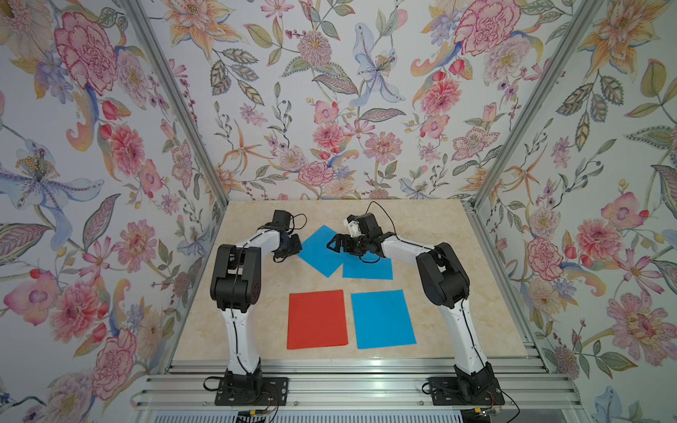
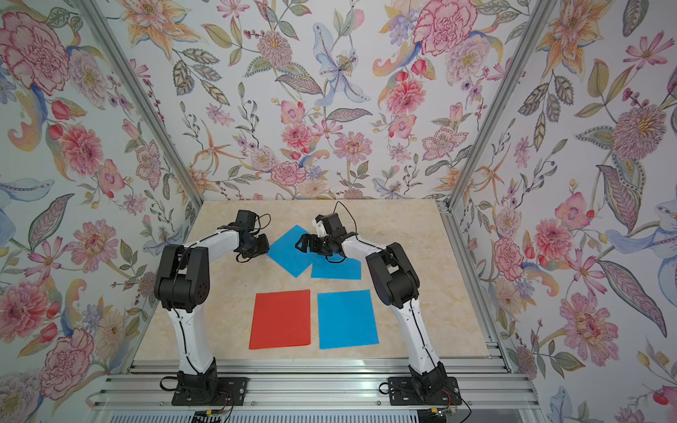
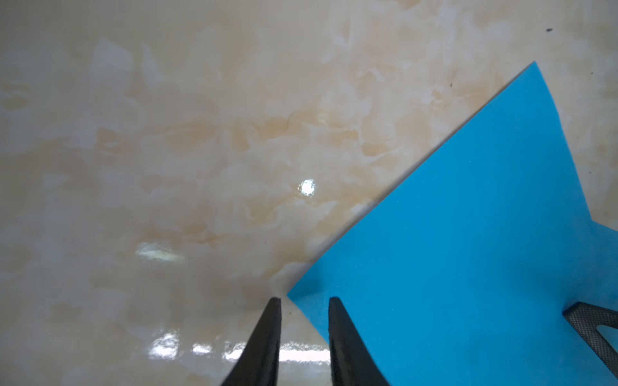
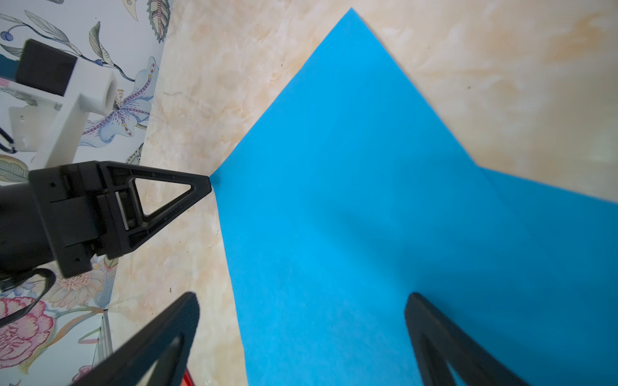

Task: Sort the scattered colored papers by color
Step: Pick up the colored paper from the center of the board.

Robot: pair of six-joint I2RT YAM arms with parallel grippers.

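Both top views show a tilted sky-blue paper [image 1: 318,252] [image 2: 289,252] overlapping a second blue paper [image 1: 370,271] [image 2: 340,271] at the back of the table. Nearer the front, a red-orange paper [image 1: 317,319] and another blue paper [image 1: 383,318] lie flat side by side. My left gripper [image 1: 297,247] [image 3: 305,300] sits low at the tilted sheet's left corner. Its jaws stand a narrow gap apart and the corner [image 3: 294,294] lies between the tips, flat on the table. My right gripper [image 1: 329,244] [image 4: 302,297] hovers wide open over the same blue sheet [image 4: 334,200], holding nothing.
The beige marble tabletop [image 1: 439,238] is closed in by flowered walls at the back and both sides. Aluminium rails [image 1: 348,366] run along the front, where both arm bases stand. The two grippers face each other across the tilted sheet, close together.
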